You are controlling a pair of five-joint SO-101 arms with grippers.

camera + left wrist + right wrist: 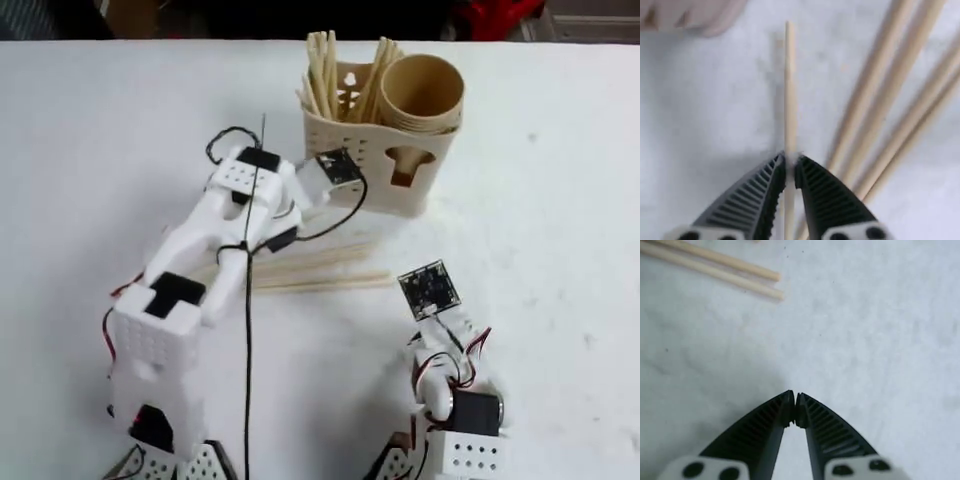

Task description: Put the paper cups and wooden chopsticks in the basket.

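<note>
White matte table (100, 120) | ribbed left jaws pinch round wooden chopstick (789, 90) (slender)

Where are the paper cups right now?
In the high view, the paper cups sit stacked in the right half of the basket, at the table's far side, next to the chopsticks standing upright in it.

The high view looks steeply down from over the arms' bases at 6 o'clock, covering the table (560, 200) out to the basket (370, 180) at 12. The left wrist view peers down past the left gripper (790, 167), the right past the right gripper (794, 407) (both very near the tabletop); all three share the chopsticks (320, 275) (890, 100) (715, 270)
</note>
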